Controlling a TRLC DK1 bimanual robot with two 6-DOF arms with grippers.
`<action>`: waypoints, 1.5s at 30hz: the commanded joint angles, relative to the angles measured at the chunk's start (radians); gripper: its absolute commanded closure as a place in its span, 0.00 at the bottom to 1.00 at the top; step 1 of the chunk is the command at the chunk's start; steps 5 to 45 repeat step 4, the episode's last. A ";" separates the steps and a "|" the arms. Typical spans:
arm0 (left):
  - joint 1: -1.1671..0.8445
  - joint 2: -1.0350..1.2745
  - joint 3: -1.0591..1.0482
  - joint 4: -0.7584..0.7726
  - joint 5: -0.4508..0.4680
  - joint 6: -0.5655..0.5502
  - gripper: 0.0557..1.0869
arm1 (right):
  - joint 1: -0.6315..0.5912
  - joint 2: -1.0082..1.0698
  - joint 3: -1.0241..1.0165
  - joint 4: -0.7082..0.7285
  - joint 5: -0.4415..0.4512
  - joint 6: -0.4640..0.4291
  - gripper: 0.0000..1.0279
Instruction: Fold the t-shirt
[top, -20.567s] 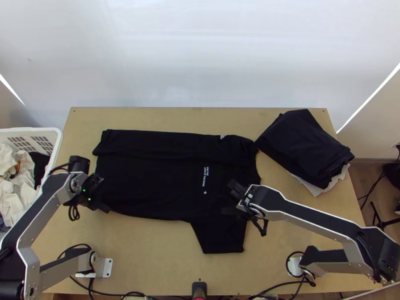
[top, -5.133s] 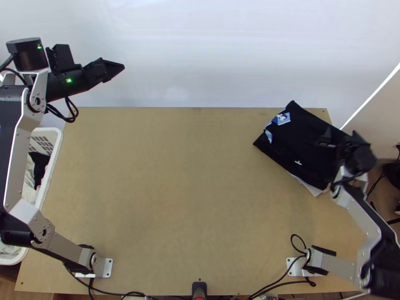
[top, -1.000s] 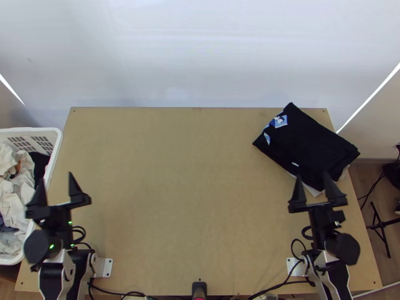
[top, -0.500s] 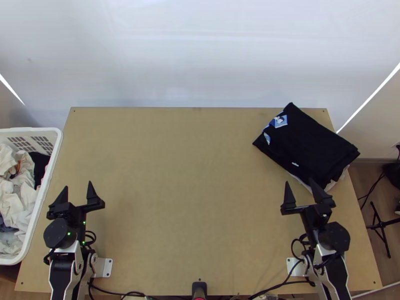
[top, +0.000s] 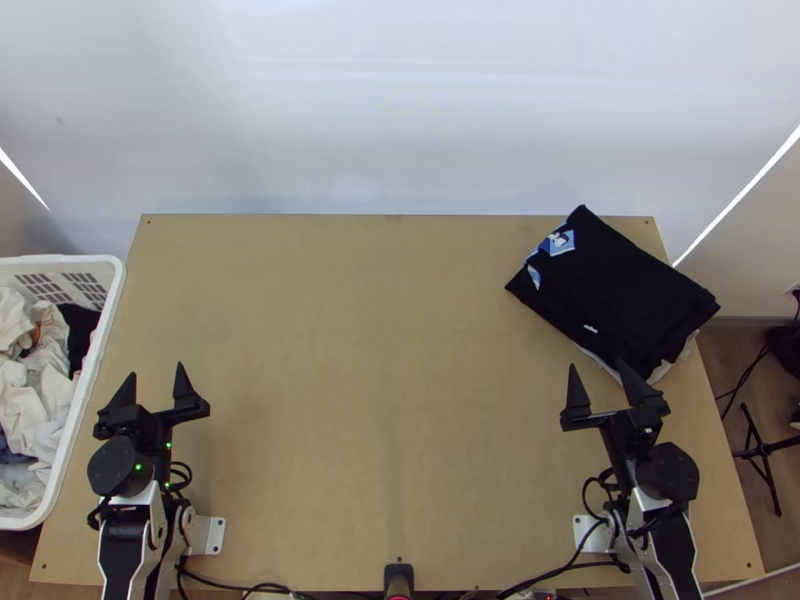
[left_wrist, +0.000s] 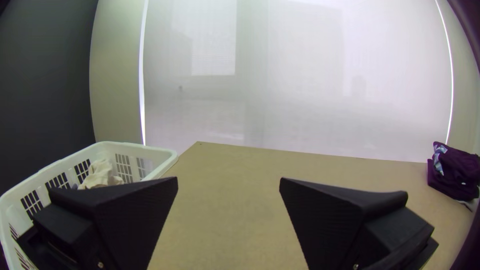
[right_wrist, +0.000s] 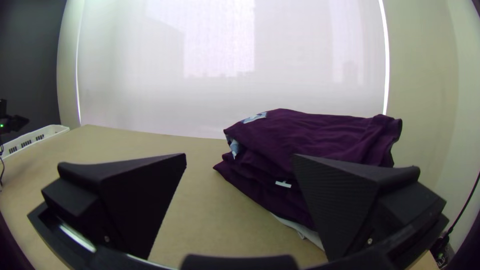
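A dark folded t-shirt (top: 625, 285) with a blue-and-white print at one corner lies on top of a stack of folded cloth at the table's far right. The right wrist view shows the shirt (right_wrist: 310, 132) layered over more dark cloth, a pale piece beneath. My left gripper (top: 152, 385) stands open over the near left of the table, nothing between its fingers; the left wrist view has the gripper (left_wrist: 229, 182) spread wide. Just nearer than the stack, my right gripper (top: 595, 378) is open and empty; its wrist view shows the gripper (right_wrist: 239, 157) wide apart.
A white laundry basket (top: 112, 300) holding crumpled pale and dark cloth stands along the table's left edge. The bare wooden table (top: 370, 380) spans between the two arms. Cables run along the near edge.
The black t-shirt, earlier spread mid-table, now lies folded on the stack. Both arms have drawn back to the near corners, left from the far left, right from beside the stack.
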 joint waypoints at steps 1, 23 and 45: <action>0.000 0.000 -0.003 -0.006 -0.002 0.001 0.04 | 0.000 0.001 -0.001 -0.004 0.003 0.000 0.04; 0.000 0.000 -0.003 -0.006 -0.002 0.001 0.04 | 0.000 0.001 0.001 -0.005 0.003 -0.002 0.04; 0.000 0.000 -0.003 -0.006 -0.002 0.001 0.04 | 0.000 0.001 0.001 -0.005 0.003 -0.002 0.04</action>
